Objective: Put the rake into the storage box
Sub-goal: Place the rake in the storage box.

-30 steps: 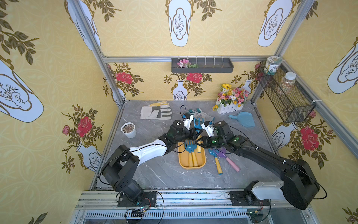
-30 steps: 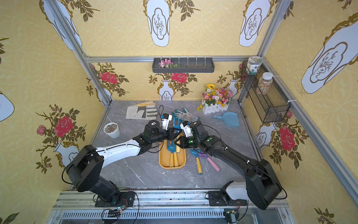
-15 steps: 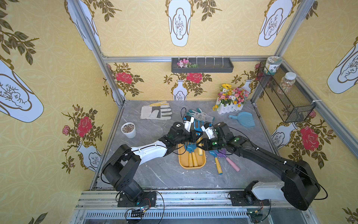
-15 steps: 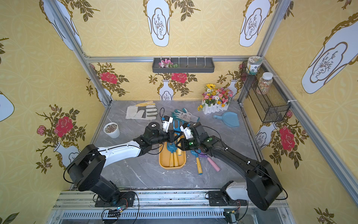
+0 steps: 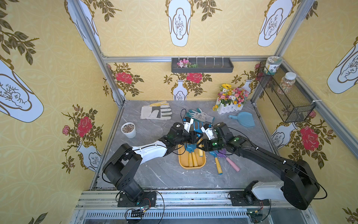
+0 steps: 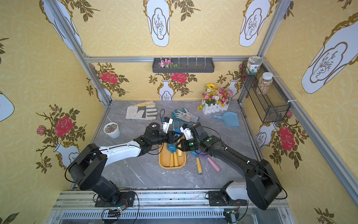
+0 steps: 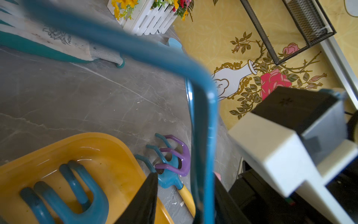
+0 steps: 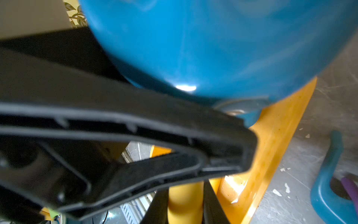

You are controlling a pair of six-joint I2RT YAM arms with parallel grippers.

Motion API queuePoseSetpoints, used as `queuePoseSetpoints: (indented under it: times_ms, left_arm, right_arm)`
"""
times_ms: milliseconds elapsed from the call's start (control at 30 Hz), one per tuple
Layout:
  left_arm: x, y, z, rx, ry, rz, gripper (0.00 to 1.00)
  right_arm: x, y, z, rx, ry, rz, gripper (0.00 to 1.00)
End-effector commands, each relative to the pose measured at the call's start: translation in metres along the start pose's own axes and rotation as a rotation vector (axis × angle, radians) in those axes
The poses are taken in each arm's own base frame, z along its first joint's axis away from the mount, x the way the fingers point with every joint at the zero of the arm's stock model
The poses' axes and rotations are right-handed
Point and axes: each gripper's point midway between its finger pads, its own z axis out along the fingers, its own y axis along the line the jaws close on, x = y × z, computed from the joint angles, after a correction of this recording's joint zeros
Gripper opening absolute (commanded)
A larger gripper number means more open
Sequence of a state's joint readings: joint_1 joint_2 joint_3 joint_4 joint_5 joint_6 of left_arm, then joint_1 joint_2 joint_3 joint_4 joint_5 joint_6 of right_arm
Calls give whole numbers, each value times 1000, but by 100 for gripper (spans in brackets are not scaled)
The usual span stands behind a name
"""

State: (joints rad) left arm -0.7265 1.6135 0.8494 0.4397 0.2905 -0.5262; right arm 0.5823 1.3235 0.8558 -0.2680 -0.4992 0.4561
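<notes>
Lowering the rake point(image 5: 197, 126) into the storage box point(image 5: 201, 163) is the step in hand. In both top views the two arms meet above the box's far end. The rake's blue head reaches beyond that end, and its yellow handle slants over the box, not yet lying flat. The right hand point(image 5: 199, 145) is clamped on the yellow handle. The left hand point(image 5: 195, 136) has its jaws apart around a blue tine. Next, I judge, the right hand must settle the handle beside the tools point(image 5: 191, 155) inside, then let go.
</notes>
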Motion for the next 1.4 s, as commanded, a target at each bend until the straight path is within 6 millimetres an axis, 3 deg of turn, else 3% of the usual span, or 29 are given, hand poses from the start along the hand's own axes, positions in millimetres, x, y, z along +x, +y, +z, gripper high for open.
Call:
queuePoseSetpoints:
  times_ms: [0, 100, 200, 233, 367, 433, 500, 567, 867, 1367]
  left_arm:
    - [20, 10, 1, -29, 73, -8, 46]
    - [20, 10, 0, -26, 75, -7, 38]
    - [20, 8, 1, -20, 77, -4, 5]
    - [20, 8, 1, -19, 78, -6, 0]
    - [19, 10, 0, -30, 71, -5, 0]
    - [20, 11, -1, -39, 69, -7, 0]
    - [22, 12, -3, -41, 75, -7, 0]
    - [28, 16, -4, -50, 89, -9, 0]
    - [68, 40, -4, -82, 186, -59, 0]
    - [79, 46, 15, -57, 254, -88, 0]
  right_arm:
    - [-20, 11, -3, -31, -68, -61, 2]
    - [-18, 10, -2, -29, -63, -60, 2]
    - [-19, 11, -2, -30, -63, -62, 2]
    - [-18, 10, -2, -29, -61, -59, 2]
    - [-19, 12, -2, -25, -63, -66, 7]
    - [-19, 10, -2, -8, -59, -60, 34]
    - [-22, 6, -5, 23, -77, -53, 53]
    - [-26, 2, -8, 52, -106, -52, 60]
    - [-31, -16, -20, 126, -161, -18, 60]
    - [-28, -19, -21, 143, -156, -8, 60]
